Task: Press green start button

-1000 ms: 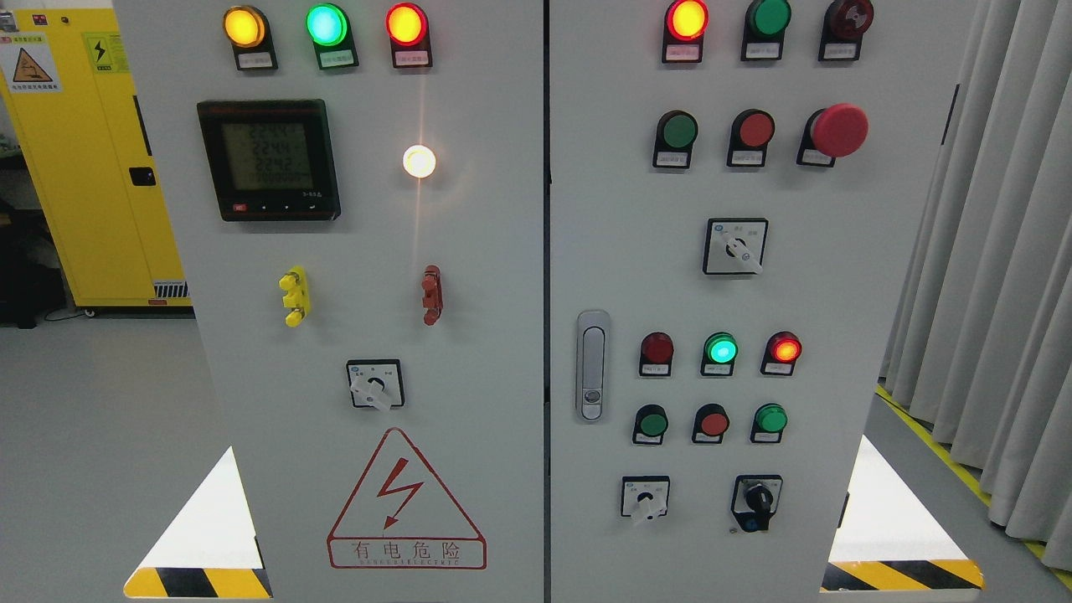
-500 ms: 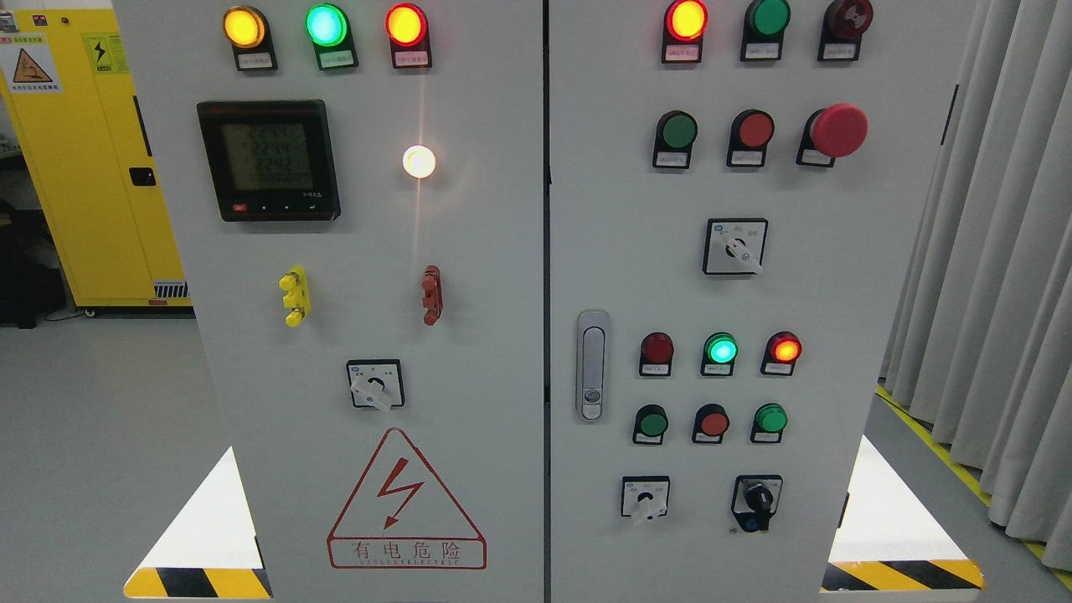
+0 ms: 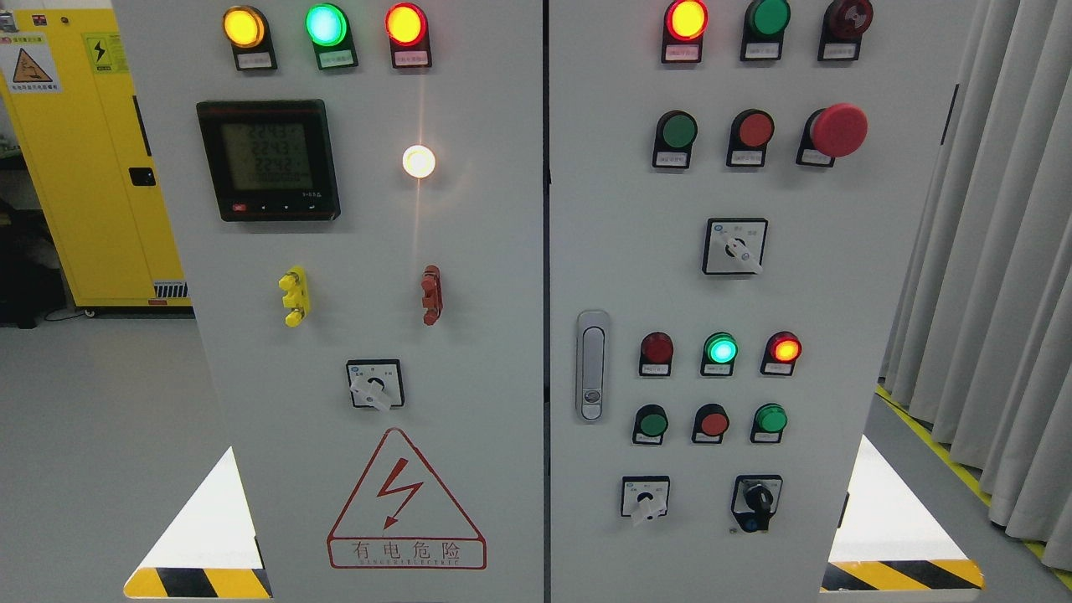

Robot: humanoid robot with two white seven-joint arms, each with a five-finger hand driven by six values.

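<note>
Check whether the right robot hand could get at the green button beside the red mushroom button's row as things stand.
Probably yes: nothing stands before the green button on the right cabinet door. But neither robot hand is in view, so reach cannot be confirmed.

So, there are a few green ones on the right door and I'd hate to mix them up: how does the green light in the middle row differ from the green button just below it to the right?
The green light glows bright; the green button is unlit and darker. The light sits mid-row between two red ones; the button ends its row. Both are round on black mounts.
</note>
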